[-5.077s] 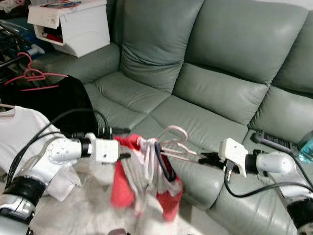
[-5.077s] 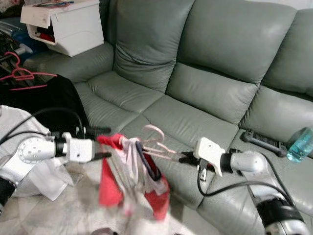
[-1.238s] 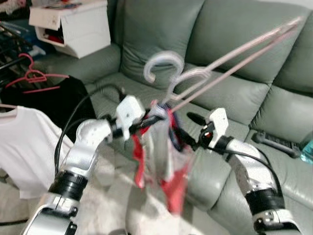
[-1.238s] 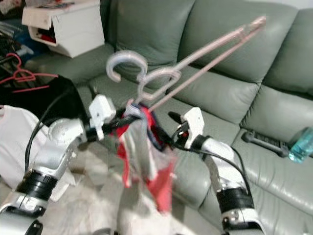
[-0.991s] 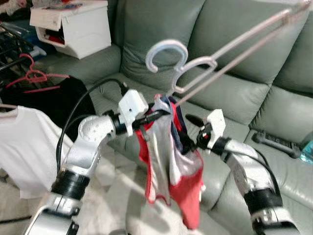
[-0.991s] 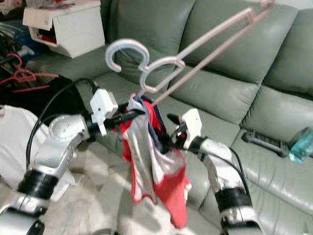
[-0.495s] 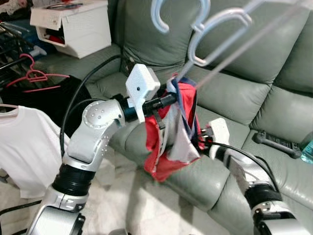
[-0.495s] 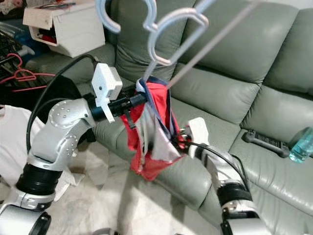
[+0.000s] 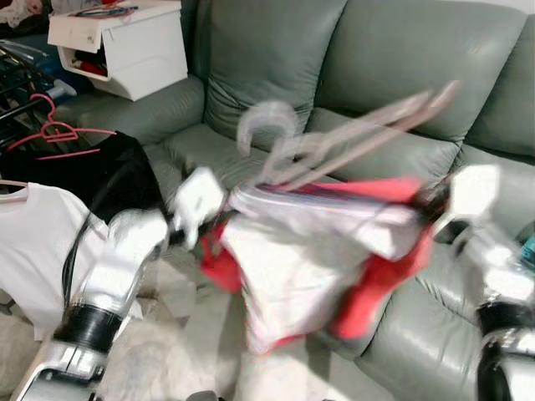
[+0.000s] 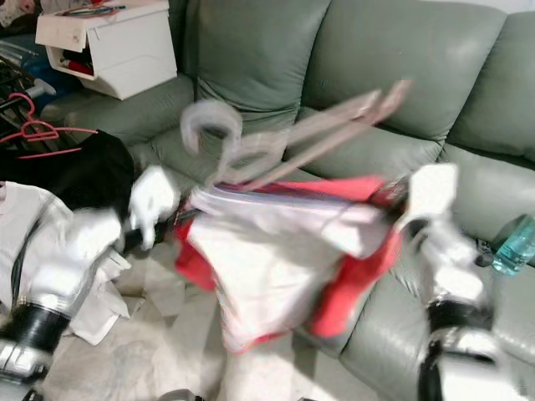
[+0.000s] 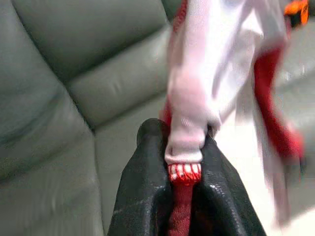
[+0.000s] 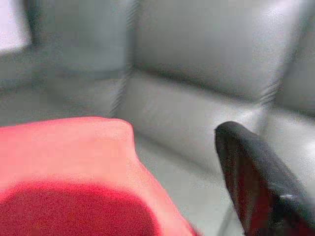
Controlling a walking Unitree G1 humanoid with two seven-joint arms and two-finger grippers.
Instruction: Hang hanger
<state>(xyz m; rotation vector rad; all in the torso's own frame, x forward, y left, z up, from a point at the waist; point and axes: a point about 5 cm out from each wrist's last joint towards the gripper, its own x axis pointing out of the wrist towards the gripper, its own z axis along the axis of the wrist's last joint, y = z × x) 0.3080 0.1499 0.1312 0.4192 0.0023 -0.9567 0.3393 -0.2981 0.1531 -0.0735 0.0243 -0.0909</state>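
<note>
Red-and-white garment (image 9: 318, 267) stretched between both grippers over the sofa's (image 9: 376, 75) front edge, hanger (image 9: 334, 138) jutting out of the top.

The left gripper (image 11: 184, 162) has its jaws pinching the garment's hem; the right gripper (image 12: 256, 182) is at the cloth's far end, jaw state impossible to tell. The pinkish hanger juts up at a slant from the garment's opening, one end inside the cloth, hook toward the left arm. It looks unsecured, so a jerk could likely tip it out or pull cloth free.
</note>
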